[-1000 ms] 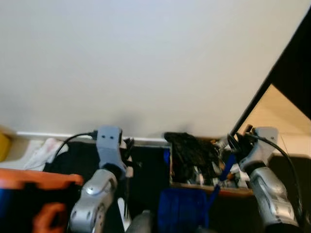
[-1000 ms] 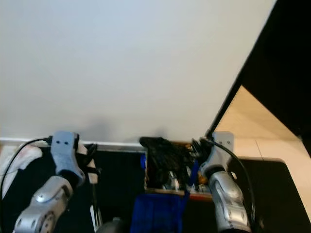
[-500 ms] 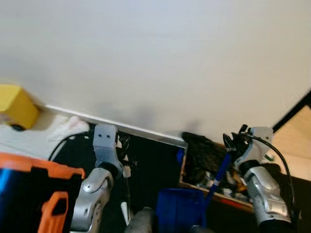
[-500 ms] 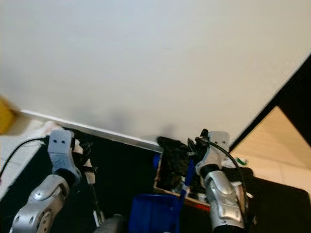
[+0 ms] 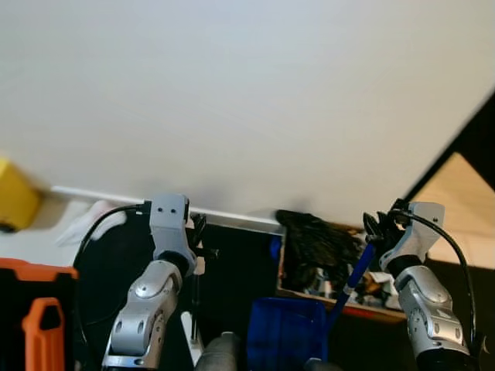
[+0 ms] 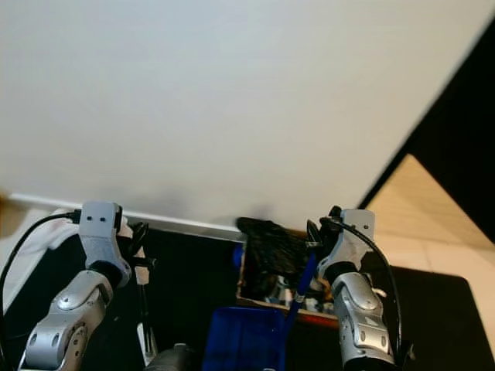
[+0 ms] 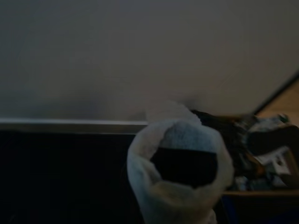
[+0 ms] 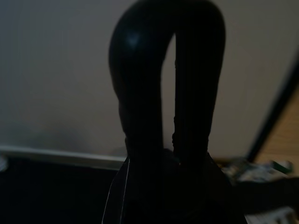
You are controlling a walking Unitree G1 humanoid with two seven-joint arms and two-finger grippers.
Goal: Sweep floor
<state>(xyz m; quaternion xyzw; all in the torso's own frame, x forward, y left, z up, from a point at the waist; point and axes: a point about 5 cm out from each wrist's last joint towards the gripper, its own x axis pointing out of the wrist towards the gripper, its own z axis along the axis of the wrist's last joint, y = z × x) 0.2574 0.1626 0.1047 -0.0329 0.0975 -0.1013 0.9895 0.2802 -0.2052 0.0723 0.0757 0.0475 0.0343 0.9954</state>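
Right gripper [image 5: 377,229] clamps the slim blue dustpan handle [image 5: 353,277], with the blue plastic dustpan [image 5: 288,334] low in the near centre. Left gripper [image 5: 195,236] grips a thin white-tipped broom stick [image 6: 141,297]. Best keep both tools upright, clear of the cluttered wooden box [image 5: 329,263].

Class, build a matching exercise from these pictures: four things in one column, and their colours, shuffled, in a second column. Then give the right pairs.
Things:
1. dustpan
2. block
3. container
4. wall

Colours:
A. white
B. orange
C. blue
D. yellow

Pairs: 1-C, 2-D, 3-B, 4-A
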